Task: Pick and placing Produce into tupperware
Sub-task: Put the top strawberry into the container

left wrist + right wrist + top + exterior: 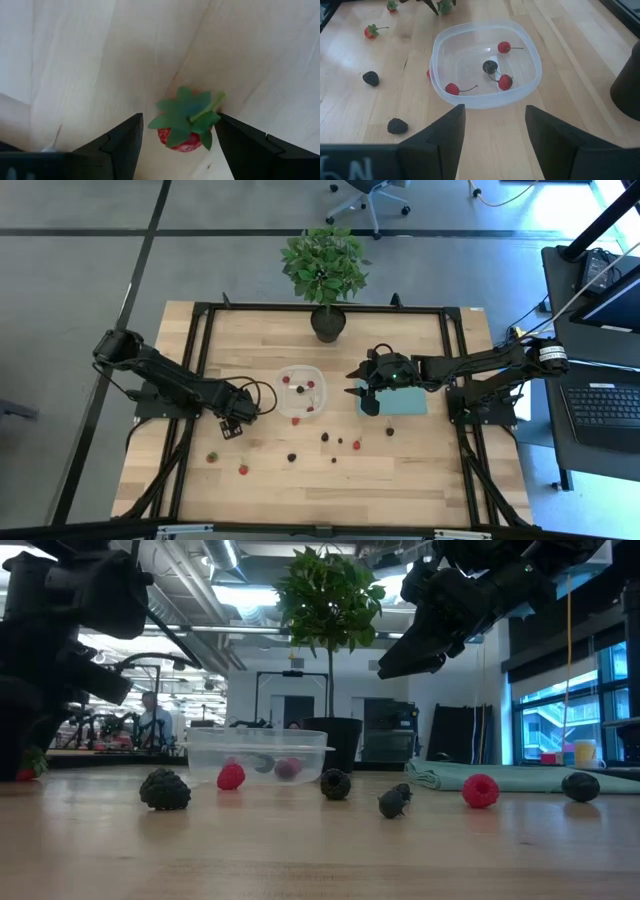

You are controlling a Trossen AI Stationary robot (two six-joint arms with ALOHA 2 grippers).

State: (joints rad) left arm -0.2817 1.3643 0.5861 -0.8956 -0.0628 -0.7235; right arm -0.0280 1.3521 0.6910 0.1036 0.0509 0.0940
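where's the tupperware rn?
High view: the tupperware sits mid-table, just in front of the potted plant, between the left tool and right tool.

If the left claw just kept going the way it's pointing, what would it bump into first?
Most likely the strawberry: it lies on the wooden table straight ahead of the left gripper, between its open fingers. How near it is, I can't tell.
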